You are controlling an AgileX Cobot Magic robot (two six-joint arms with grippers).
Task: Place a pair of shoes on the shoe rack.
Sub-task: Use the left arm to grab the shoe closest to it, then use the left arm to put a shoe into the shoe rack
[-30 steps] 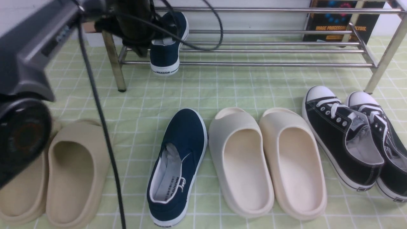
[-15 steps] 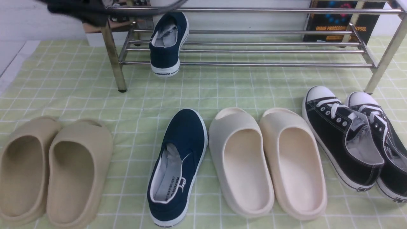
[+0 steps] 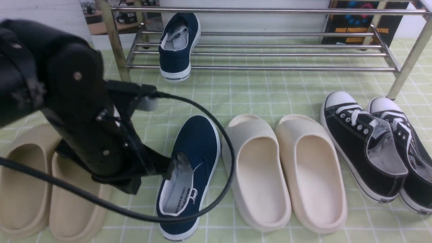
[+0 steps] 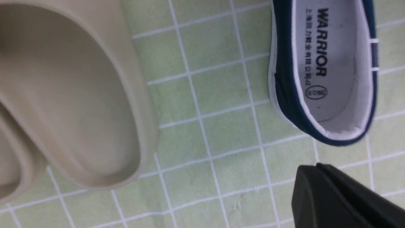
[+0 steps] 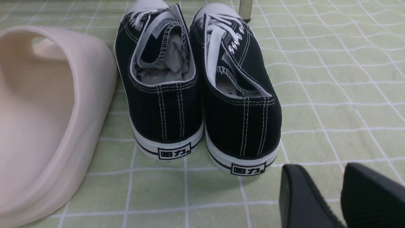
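One navy slip-on shoe (image 3: pixel 178 44) lies on the lower bars of the chrome shoe rack (image 3: pixel 270 68), its heel hanging over the front bar. The other navy shoe (image 3: pixel 199 148) lies on the green checked cloth, toe towards the rack; the left wrist view shows its heel end and "WARRIOR" insole (image 4: pixel 329 69). My left gripper (image 3: pixel 168 169) hangs low just left of this shoe's opening. Its black fingers are pressed together (image 4: pixel 316 167), shut and holding nothing, a little apart from the heel. My right gripper (image 5: pixel 319 168) is open over the cloth near the heels of the black sneakers, outside the front view.
Two beige slides (image 3: pixel 30 189) lie under my left arm, both also in the left wrist view (image 4: pixel 72 95). Cream slides (image 3: pixel 283 172) lie right of the navy shoe. Black lace-up sneakers (image 3: pixel 368 145) (image 5: pixel 196 85) sit at the right. A dark box (image 3: pixel 361 23) stands behind the rack.
My left arm has left the rack, risen out of view, then come down beside the navy shoe on the cloth. The shoe on the rack stays where it was let go.
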